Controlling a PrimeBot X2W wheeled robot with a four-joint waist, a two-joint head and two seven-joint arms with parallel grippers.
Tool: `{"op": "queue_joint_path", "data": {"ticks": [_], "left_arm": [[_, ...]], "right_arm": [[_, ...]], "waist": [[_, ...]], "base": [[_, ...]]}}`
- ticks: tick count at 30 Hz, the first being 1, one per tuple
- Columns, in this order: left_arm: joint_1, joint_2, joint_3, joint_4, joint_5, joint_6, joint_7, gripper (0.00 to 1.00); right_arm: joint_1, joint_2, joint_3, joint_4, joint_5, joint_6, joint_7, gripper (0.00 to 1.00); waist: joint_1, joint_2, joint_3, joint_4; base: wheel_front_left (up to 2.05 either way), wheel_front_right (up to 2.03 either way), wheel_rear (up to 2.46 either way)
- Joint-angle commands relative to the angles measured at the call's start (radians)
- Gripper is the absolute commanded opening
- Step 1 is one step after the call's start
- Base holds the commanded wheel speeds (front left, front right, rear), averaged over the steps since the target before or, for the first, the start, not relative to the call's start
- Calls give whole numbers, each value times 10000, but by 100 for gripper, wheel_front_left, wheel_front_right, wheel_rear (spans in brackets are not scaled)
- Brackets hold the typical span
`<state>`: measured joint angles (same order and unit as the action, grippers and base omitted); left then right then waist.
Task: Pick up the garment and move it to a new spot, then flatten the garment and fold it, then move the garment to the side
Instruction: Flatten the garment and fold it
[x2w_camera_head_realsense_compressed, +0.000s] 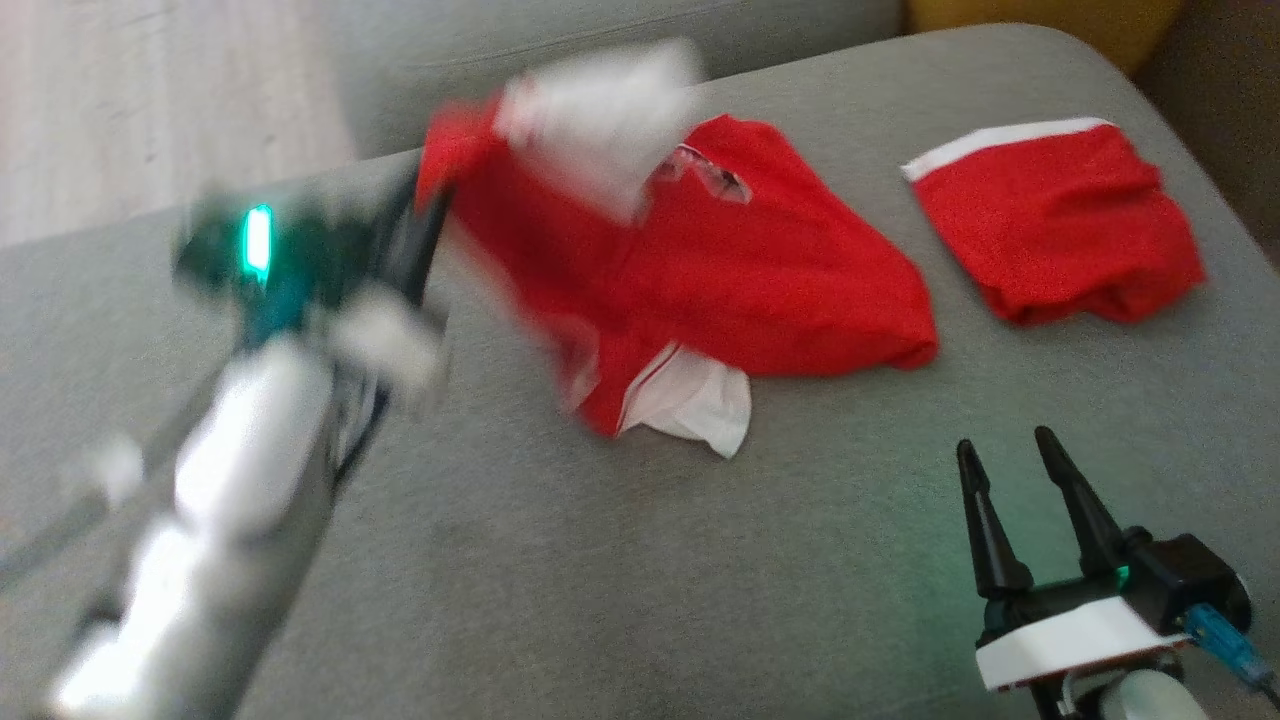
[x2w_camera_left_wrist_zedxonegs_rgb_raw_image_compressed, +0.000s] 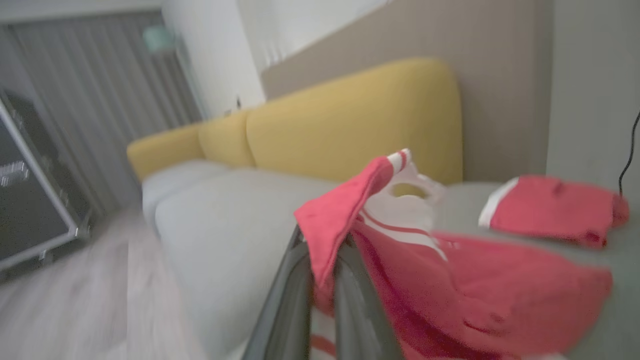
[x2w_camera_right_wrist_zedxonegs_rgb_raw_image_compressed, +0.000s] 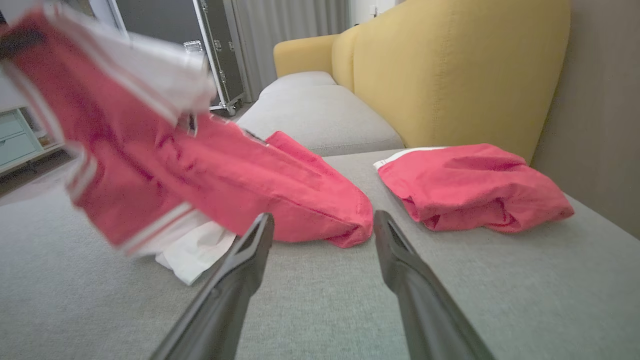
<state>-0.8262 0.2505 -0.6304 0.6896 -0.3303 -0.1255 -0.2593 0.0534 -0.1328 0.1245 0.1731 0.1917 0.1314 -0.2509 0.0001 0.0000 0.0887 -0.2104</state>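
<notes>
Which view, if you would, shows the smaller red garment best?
The right wrist view: the smaller red garment lies close and sharp. The head view shows it whole but softer; the left wrist view shows it blurred.

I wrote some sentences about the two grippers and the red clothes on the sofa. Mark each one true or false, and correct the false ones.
1. The left gripper is shut on an edge of the red and white garment. True.
2. The right gripper holds the second red garment. False: its jaws are open and empty above the grey cushion, apart from both garments.
3. The red and white garment lies flat and fully spread. False: one end is lifted by the left gripper, and the rest lies crumpled on the cushion.
4. The second red garment, which has a white band, lies on the cushion to the robot's right of the first one. True.
</notes>
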Motion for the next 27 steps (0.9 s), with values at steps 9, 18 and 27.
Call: {"op": "queue_joint_path", "data": {"ticks": [9, 18, 27], "left_arm": [[4038, 1268, 1402, -1383, -666, 800, -24, 0], [4943, 1207, 1700, -2315, -550, 1078, -4, 100], [2317, 2034, 611, -3801, -77, 119, 2707, 100]], "right_arm": [[-158, -408, 110, -279, -121, -7, -109, 100], [62, -468, 169, -182, -128, -7, -109, 100], [-160, -630, 239, -261, -111, -7, -109, 100]], "waist": [[-1, 0, 356, 1164], [-1, 0, 229, 1702], [-1, 0, 615, 1819]], "base": [[0, 0, 0], [0, 0, 0], [0, 0, 0]]}}
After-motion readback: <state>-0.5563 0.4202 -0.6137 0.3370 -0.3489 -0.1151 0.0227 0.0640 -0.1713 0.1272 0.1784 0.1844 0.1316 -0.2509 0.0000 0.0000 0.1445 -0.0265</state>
